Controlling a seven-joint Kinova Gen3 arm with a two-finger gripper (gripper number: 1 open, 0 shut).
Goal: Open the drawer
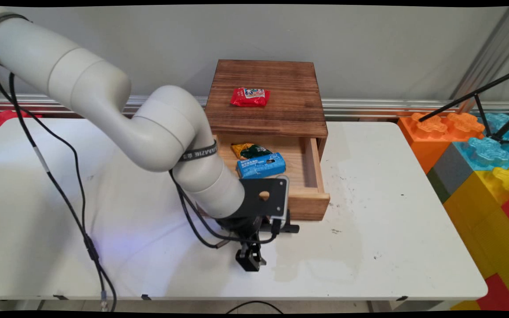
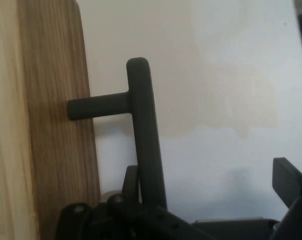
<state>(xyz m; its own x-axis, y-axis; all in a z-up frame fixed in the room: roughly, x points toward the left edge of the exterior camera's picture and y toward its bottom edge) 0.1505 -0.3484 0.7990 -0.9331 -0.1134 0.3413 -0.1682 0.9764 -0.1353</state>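
you can read only "amazhe" in white letters on the black strap point(image 1: 199, 153) around the white arm; the snack packets' print is too small.

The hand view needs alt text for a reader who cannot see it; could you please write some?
Close-up of a dark drawer handle standing out from a wooden drawer front along the left edge, with the white table behind. The black gripper rises from the bottom edge around the handle's lower end.

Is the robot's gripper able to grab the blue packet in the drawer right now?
Probably yes: the drawer is pulled open and nothing covers the blue packet. The gripper is low by the handle, so it must lift first.
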